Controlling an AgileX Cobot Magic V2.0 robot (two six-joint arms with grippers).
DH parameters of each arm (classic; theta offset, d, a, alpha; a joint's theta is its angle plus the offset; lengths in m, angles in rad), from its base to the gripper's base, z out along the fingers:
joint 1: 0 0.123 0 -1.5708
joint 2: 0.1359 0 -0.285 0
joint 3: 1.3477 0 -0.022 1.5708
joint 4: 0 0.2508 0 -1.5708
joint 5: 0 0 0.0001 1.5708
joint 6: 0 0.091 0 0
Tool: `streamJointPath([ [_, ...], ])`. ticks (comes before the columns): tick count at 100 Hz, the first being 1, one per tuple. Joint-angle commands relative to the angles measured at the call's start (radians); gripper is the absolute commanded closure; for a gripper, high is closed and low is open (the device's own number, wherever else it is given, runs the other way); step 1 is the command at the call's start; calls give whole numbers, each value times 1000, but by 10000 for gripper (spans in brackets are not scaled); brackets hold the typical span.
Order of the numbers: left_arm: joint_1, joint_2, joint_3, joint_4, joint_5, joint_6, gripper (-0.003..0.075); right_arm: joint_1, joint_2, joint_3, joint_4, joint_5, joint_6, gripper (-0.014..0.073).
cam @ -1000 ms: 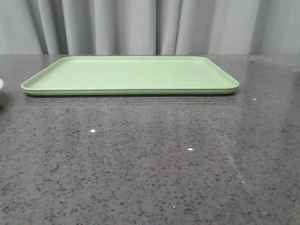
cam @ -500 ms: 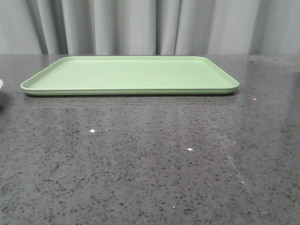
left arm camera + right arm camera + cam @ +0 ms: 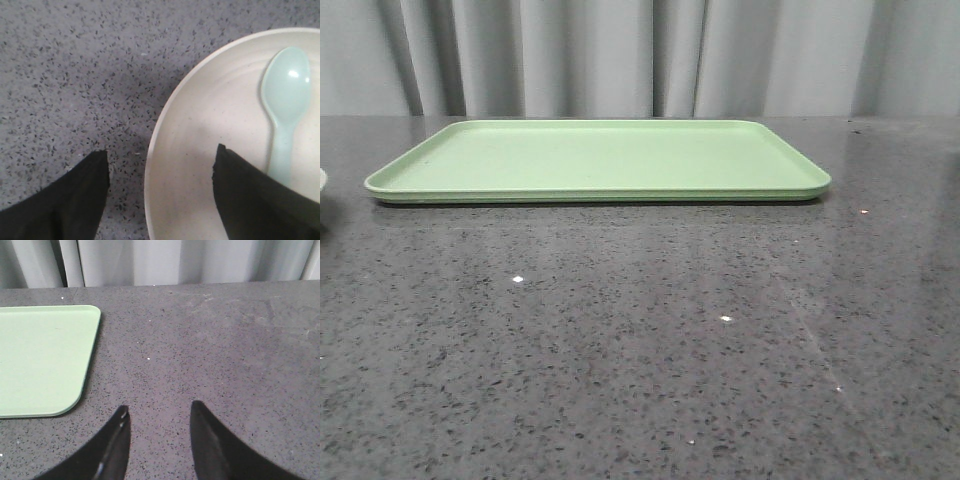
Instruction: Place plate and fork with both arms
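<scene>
The plate (image 3: 200,165) is pale, round and shallow with a raised rim, lying flat on the speckled grey desk (image 3: 75,75). The fork shows in none of the views.

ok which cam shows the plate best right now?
Left wrist view. The plate fills much of that picture, its rim between the open fingers of the left gripper, a pale blue-green spoon lying in it. The front view catches at most a pale sliver at its left edge; the right wrist view shows none of it.
</scene>
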State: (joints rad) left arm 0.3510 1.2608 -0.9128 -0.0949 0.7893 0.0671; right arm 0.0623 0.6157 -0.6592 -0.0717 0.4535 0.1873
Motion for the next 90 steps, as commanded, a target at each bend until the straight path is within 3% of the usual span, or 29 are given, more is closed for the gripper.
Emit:
streamJointPath([
  [1,3,19,-33,-16,-44,8,282,-7,7,-27,-6,-79,-10,283],
  [32,3,86,-33,-22,-58,9,300,-7,7,-27,-6,-79,-10,283],
  [77,3,102,-33,-17,-47,9,725,-7,7,-27,-6,-79,-10,283],
  [90,3,102,-33,-17,-33,9,741,-7,7,-27,-6,-79,-10,283],
])
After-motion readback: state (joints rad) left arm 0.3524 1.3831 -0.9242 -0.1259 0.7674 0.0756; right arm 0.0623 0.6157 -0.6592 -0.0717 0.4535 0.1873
